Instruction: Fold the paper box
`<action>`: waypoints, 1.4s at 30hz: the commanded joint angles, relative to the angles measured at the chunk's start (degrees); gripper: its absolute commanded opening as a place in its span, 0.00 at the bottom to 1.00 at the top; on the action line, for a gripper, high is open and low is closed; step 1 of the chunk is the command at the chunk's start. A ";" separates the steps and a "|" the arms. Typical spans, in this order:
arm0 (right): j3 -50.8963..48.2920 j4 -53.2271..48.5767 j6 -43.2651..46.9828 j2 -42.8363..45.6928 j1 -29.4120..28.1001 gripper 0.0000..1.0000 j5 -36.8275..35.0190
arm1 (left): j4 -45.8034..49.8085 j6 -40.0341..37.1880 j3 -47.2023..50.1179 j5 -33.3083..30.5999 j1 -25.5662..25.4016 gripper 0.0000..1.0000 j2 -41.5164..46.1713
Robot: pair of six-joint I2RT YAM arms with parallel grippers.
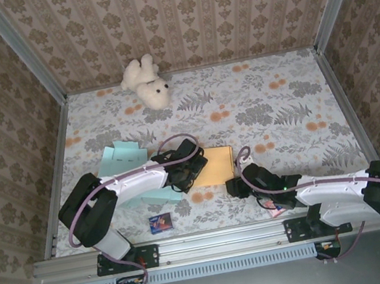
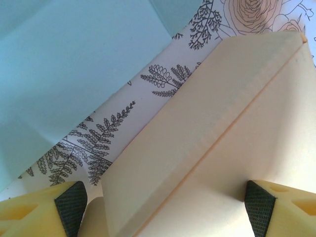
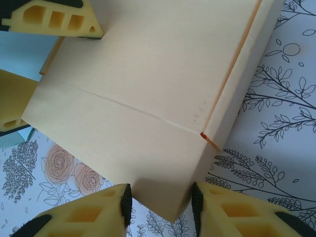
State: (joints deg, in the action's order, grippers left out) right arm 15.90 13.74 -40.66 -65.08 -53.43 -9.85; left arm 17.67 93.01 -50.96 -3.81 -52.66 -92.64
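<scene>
The paper box [image 1: 215, 165] is a flat cream-orange sheet with creased flaps, lying in the middle of the table. My left gripper [image 1: 184, 174] is at its left edge and stands open, its pads wide apart with a raised flap [image 2: 197, 123] between them. The right gripper [image 1: 236, 185] is at the box's near right corner. In the right wrist view its pads [image 3: 126, 201] press against both sides of that folded-up corner [image 3: 168, 197]. The left gripper's yellow fingers [image 3: 54, 19] straddle the box's left edge.
Light blue paper [image 1: 123, 157] lies left of the box, under the left arm, and appears in the left wrist view as blue paper [image 2: 64, 64]. A white teddy bear [image 1: 146, 82] sits at the back. A small dark card [image 1: 160, 223] lies near the front edge. Patterned walls enclose the table.
</scene>
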 commanded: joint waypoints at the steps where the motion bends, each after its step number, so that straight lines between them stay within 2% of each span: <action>1: 0.54 2.76 1.36 -0.77 -0.56 0.39 0.16 | 5.88 1.56 2.42 -0.36 0.35 0.85 -2.72; 27: -1.49 10.83 10.69 -7.41 -0.59 0.37 -6.25 | 5.08 1.25 2.20 0.56 0.31 0.85 -4.45; 42: -0.87 20.95 17.65 -17.42 -0.58 0.39 -11.43 | 5.38 0.60 1.62 1.60 0.26 0.84 -6.67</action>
State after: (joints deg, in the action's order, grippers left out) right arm 14.52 31.14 -25.21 -80.16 -53.54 -19.86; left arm 14.50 93.01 -51.20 -5.32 -52.03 -94.59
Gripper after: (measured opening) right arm 0.385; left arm 0.844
